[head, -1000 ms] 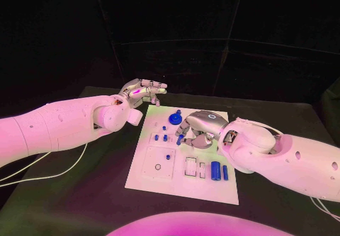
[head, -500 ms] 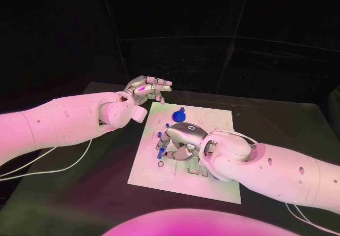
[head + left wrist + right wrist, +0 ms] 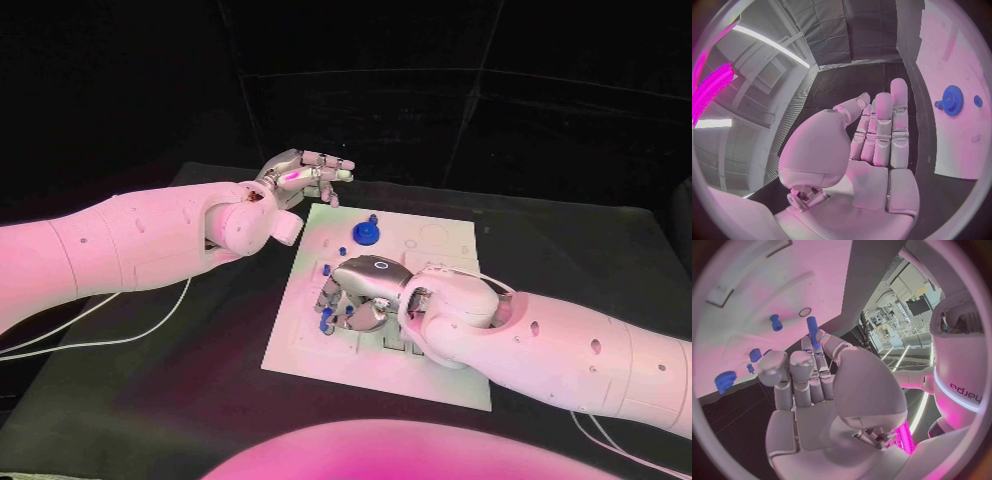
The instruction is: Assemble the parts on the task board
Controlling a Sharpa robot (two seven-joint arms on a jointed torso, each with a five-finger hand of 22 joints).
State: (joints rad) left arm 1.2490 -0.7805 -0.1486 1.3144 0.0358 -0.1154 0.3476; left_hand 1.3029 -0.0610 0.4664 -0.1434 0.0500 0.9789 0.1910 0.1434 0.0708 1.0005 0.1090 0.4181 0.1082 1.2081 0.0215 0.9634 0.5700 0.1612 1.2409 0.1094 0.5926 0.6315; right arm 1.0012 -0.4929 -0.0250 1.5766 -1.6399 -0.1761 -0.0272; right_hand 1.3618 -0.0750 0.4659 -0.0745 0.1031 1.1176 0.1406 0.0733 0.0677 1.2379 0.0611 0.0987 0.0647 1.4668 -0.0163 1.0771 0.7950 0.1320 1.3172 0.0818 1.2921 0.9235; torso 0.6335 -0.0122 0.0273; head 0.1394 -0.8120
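Peg (image 3: 812,330) pinched in right hand (image 3: 358,298) over task board (image 3: 441,238).

white task board (image 3: 433,240), blue parts (image 3: 366,233) on it

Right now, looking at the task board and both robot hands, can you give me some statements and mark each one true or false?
1. The right robot hand holds a blue peg over the task board. True.
2. The left robot hand grips the blue gear. False: it holds nothing, off the board's far left corner.
3. The blue gear lies on the board. True.
4. The right robot hand rests on the black table. False: it is over the board.
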